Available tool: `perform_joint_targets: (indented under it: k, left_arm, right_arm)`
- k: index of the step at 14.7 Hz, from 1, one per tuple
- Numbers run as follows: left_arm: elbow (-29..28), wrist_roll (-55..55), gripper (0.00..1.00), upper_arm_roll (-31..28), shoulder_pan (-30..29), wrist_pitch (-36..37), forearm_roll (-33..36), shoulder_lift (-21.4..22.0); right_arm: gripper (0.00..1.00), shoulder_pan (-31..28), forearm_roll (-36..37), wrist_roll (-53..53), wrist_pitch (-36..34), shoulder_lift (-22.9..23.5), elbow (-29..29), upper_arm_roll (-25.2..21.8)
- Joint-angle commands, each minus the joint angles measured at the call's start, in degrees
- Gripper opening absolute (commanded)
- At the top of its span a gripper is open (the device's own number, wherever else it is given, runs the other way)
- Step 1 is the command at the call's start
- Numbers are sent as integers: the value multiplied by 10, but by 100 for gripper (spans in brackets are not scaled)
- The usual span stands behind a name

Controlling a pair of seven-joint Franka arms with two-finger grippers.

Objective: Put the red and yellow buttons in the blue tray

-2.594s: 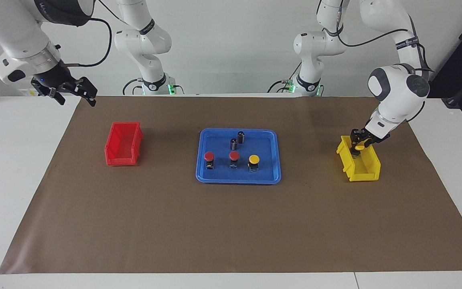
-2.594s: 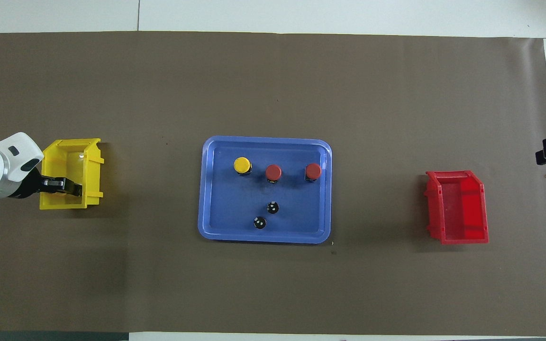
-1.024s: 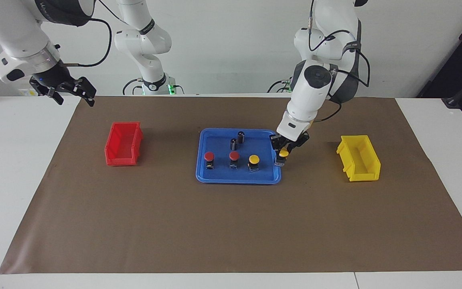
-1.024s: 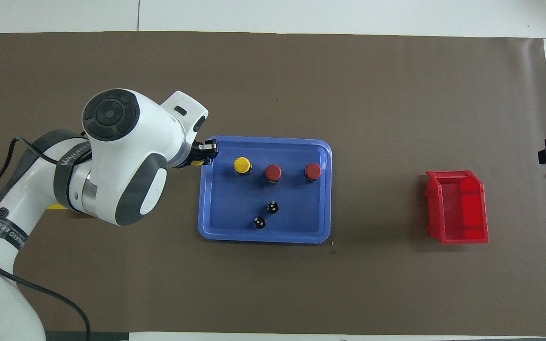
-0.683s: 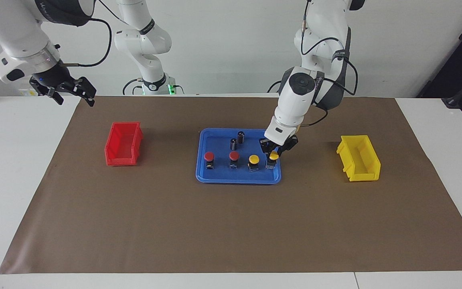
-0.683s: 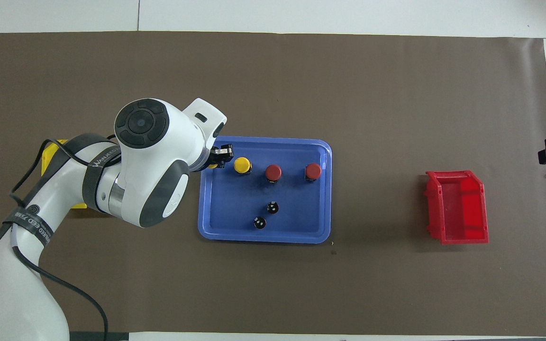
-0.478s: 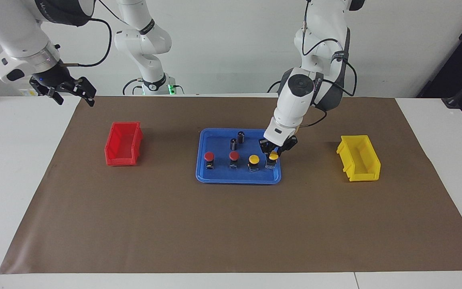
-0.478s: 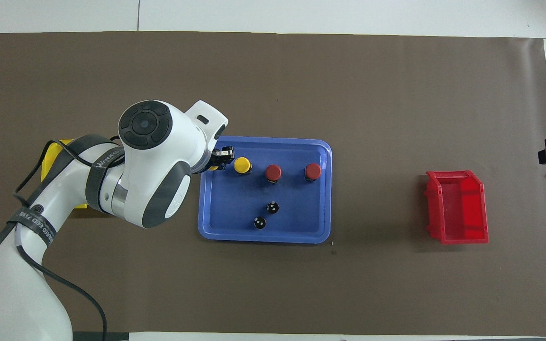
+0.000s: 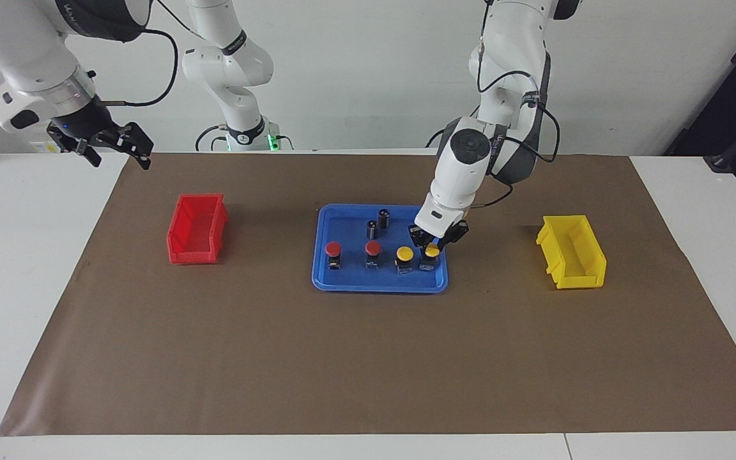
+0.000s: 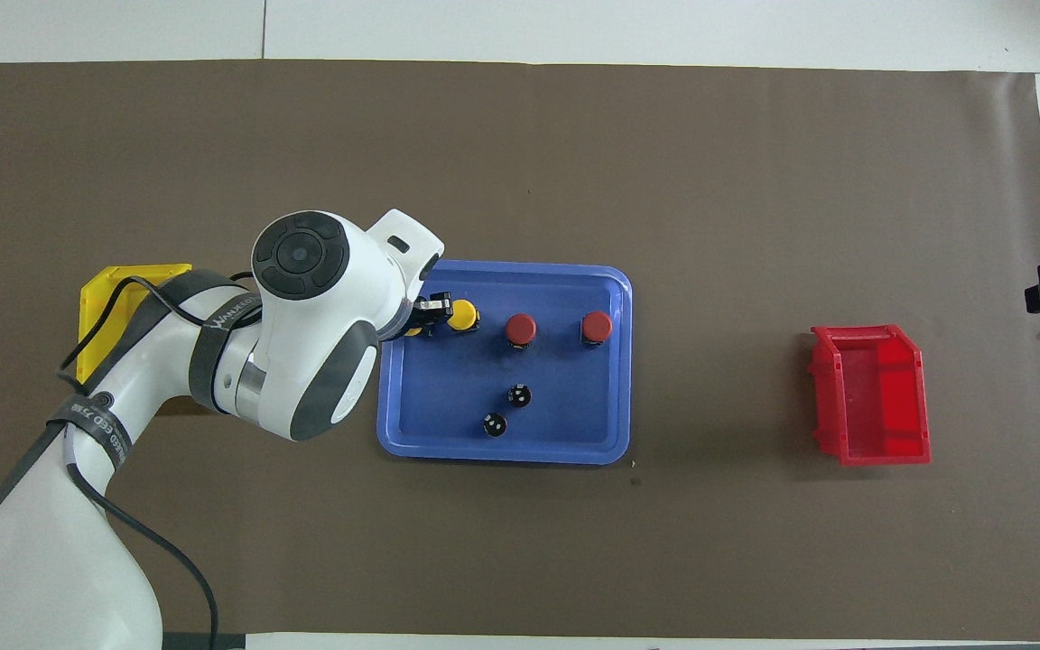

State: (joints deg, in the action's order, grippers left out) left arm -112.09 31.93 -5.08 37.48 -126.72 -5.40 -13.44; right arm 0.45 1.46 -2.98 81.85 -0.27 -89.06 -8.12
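The blue tray lies mid-table, also in the overhead view. In it stand two red buttons and a yellow button in a row. My left gripper is shut on the second yellow button. It holds that button low in the tray's corner toward the left arm's end, right beside the standing yellow button. I cannot tell whether its base rests on the tray. From overhead the left gripper mostly covers the held button. My right gripper waits open, raised beside the mat's corner.
Two dark capless cylinders stand in the tray, nearer to the robots than the buttons. A yellow bin sits toward the left arm's end. A red bin sits toward the right arm's end.
My left gripper carried the yellow button from the yellow bin to the tray. It has now moved it inward and lower, next to the other yellow button. The right arm has not moved.
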Motion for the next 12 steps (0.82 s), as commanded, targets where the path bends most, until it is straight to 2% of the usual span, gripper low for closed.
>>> perform_joint_targets:
  k: [1,2,7,10,12]
  left_arm:
    - [-7,5,51,-11,12,-17,-9,1]
    - [-5,8,68,-11,13,-15,-9,1]
    - [12,9,100,-12,6,5,-9,-2]
    - [70,-12,100,-17,-15,104,2,-3]
    - [109,-69,100,-19,-49,188,8,5]
  right_arm:
    - [100,-1,6,-12,6,-13,-16,2]
    - [100,-1,6,-12,6,-13,-16,2]
    - [100,-1,6,-13,6,-13,-16,2]
    - [100,-1,6,-13,6,-13,-16,2]
    - [100,-1,6,-12,6,-13,-16,2]
